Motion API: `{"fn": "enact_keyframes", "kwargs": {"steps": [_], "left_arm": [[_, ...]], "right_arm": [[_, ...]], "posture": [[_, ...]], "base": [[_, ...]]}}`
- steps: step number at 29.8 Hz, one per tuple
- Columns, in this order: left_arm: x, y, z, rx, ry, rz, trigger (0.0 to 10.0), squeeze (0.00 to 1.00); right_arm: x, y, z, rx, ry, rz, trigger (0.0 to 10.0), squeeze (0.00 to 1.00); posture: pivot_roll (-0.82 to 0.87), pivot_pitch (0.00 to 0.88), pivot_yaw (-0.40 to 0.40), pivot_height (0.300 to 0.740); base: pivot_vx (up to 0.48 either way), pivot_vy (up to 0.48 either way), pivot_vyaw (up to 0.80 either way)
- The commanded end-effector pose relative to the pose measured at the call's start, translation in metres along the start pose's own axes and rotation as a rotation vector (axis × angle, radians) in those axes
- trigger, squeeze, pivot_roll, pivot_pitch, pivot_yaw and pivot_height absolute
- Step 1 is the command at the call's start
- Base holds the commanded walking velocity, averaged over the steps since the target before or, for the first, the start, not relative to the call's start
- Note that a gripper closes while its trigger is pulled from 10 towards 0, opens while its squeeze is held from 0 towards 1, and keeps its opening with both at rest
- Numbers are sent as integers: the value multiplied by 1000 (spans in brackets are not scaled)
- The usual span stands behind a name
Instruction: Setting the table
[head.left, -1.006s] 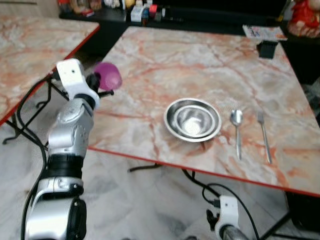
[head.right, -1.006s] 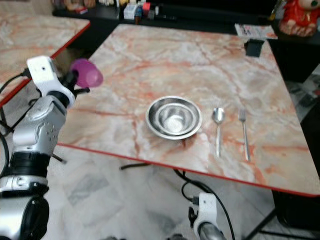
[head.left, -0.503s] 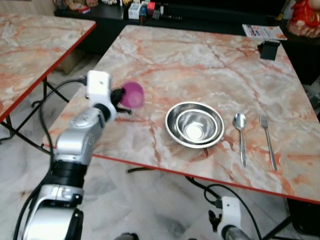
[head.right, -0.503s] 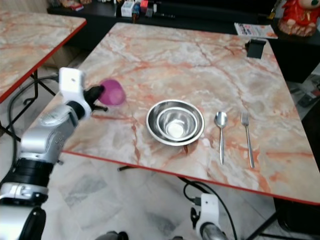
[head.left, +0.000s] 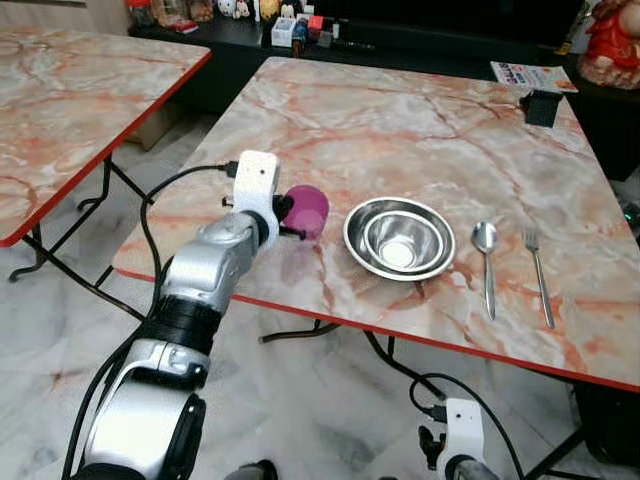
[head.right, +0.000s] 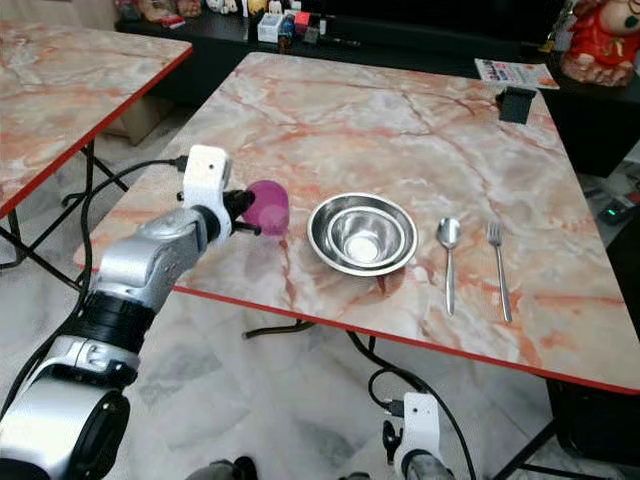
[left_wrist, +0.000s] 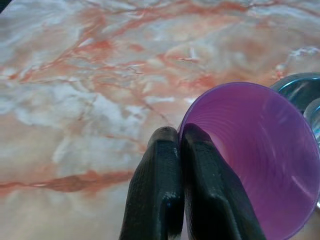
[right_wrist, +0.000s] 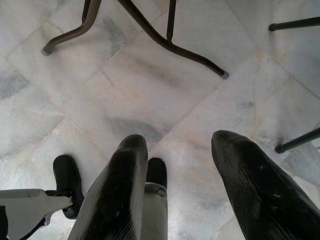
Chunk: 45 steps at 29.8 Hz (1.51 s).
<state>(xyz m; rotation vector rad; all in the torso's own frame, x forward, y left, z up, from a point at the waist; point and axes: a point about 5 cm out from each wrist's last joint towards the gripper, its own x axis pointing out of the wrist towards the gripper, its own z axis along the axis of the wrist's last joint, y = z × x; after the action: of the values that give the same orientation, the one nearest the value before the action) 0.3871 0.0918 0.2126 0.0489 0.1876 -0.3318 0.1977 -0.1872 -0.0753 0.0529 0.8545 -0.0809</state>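
Left pincer (left_wrist: 179, 150) clamped on purple cup (head.left: 306, 211) by its rim, tipped sideways just above table (head.left: 420, 130), beside steel bowls (head.left: 399, 238). Probably light, thin, easily squashed; best pinched gently at rim. Right pincer (right_wrist: 182, 165) hung open over floor.

Left gripper (head.right: 240, 208) clamped on purple cup (head.right: 267, 207) — held on its side above marble table (head.right: 400, 120), just left of nested steel bowls (head.right: 362, 234). Spoon (head.right: 448, 256), fork (head.right: 497, 268) right of bowls — parallel.
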Motion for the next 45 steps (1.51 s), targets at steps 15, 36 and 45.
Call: {"fn": "enact_keyframes", "kwargs": {"steps": [15, 36, 45], "left_arm": [[14, -14, 4, 77, 43, 76, 10000, 0], [17, -24, 11, 36, 20, 38, 10000, 431], [17, -29, 15, 33, -9, 17, 10000, 1000]], "right_arm": [[-2, -9, -6, 1, 18, -16, 10000, 0], [-1, -9, -1, -7, 9, -13, 10000, 0], [-1, -8, 0, -7, 7, -10, 10000, 0]], "posture": [[14, 144, -58, 731], [14, 139, -68, 731], [14, 135, -66, 731]], "base": [[0, 0, 0], [0, 0, 0], [0, 0, 0]]}}
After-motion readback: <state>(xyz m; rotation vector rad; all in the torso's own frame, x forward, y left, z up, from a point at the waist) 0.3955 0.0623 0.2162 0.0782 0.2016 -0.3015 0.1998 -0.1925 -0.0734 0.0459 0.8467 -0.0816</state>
